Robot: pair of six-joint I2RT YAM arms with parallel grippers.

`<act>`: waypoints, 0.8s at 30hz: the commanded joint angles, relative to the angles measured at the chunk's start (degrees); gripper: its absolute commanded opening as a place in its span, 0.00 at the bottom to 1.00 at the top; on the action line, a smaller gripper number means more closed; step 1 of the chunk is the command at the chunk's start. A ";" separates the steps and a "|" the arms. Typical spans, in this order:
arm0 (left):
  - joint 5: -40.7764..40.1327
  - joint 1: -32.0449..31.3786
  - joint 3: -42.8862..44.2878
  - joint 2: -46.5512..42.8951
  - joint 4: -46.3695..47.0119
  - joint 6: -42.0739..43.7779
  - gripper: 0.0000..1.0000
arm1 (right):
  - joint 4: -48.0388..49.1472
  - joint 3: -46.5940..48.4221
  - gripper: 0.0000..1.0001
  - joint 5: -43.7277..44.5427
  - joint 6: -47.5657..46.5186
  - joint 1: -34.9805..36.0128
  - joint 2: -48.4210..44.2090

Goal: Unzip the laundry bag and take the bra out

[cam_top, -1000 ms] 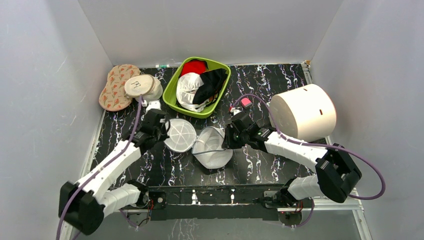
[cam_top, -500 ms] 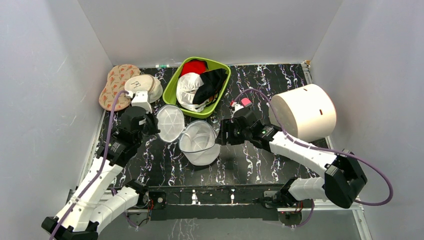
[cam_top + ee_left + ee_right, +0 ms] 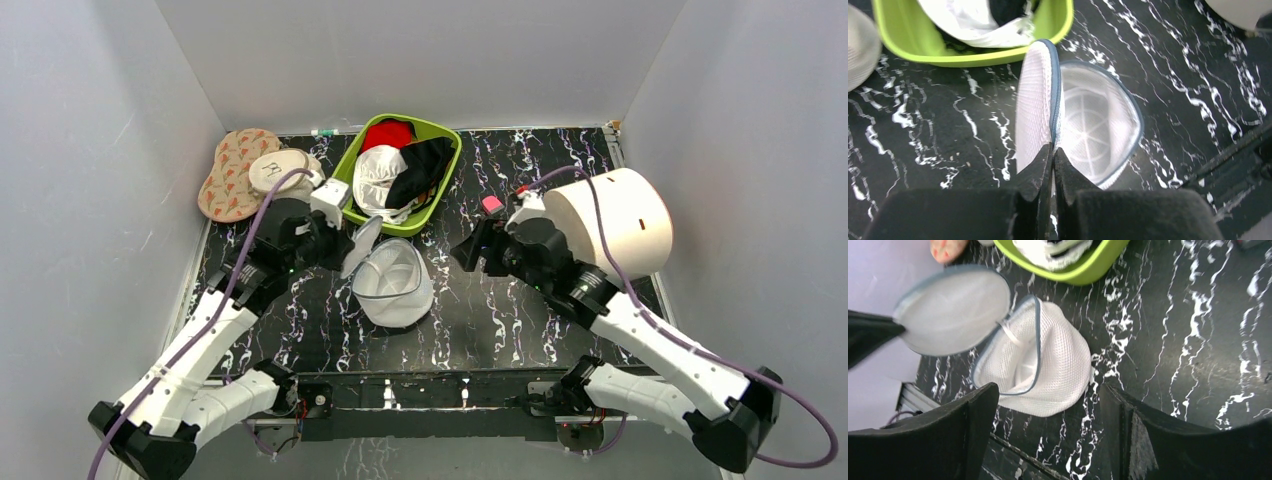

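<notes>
White mesh of the laundry bag (image 3: 392, 285) lay unzipped near the middle of the tabletop (image 3: 520, 320), just below the green bin (image 3: 345, 180) in the overhead view. The left end effector (image 3: 1052, 150) was clamped tight on the grey zipper rim of the lid half, holding it on edge and nearly upright. The right end effector (image 3: 1047, 387) stood with its fingers apart and empty, to the right of the bag and clear of it.

The open pair ran from upper left to lower right of the overhead frame, with the lid at the upper left. The deeper cup rested on the tabletop, its mouth facing up and toward the lid. Whether the bra sat inside could not be told; only pale ribs or straps showed.

Done well, the step would likely mean keeping the lid pulled back while the right end effector reached down into the mouth, pinching soft fabric rather than mesh.
</notes>
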 commanded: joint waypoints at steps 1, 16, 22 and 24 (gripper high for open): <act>3.38 -5.11 0.62 1.90 -1.37 3.57 0.00 | 1.72 0.15 0.75 7.19 0.61 0.26 -5.93; -2.86 -26.09 -7.19 12.03 13.20 -4.65 0.00 | 1.87 -0.19 0.95 8.64 0.12 0.27 -8.34; -2.94 -29.40 -7.36 19.67 16.09 -6.10 0.00 | 0.70 -0.42 0.95 9.68 0.26 0.26 -9.36; -6.59 -32.78 -5.98 23.31 14.65 -4.73 0.00 | 0.46 -0.64 0.95 9.68 0.40 0.30 -9.48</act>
